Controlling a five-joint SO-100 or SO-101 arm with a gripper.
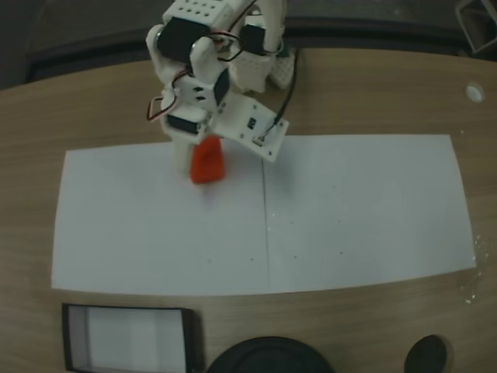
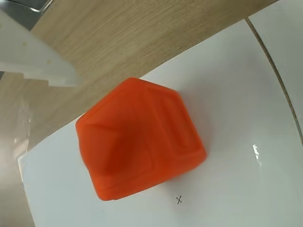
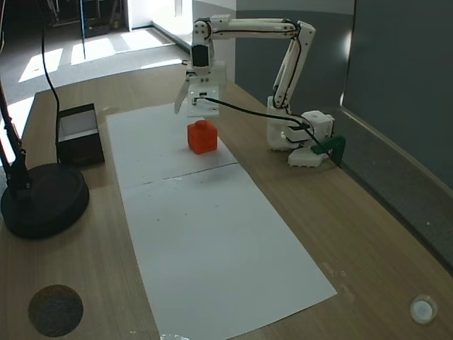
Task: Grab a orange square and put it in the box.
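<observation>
Orange square (image 1: 207,162) (image 2: 139,139) (image 3: 202,137): set on white paper sheet (image 1: 264,217) (image 3: 205,219), near the sheet's far edge in a fixed view, well apart from box (image 1: 128,338) (image 3: 78,133). Box: placed on desk (image 3: 368,234) off the sheet's edge, beside round black base (image 3: 44,200). Gripper (image 1: 194,151) (image 3: 192,106): held directly above the sq.; one white finger (image 2: 35,54) seen apart from the sq. in wrist view. Jaws released, nothing clasped.

Dim, edge-bent fixed view from above; sunlit patches behind the table (image 3: 297,234); crisp, glare-flecked wrist view.
</observation>
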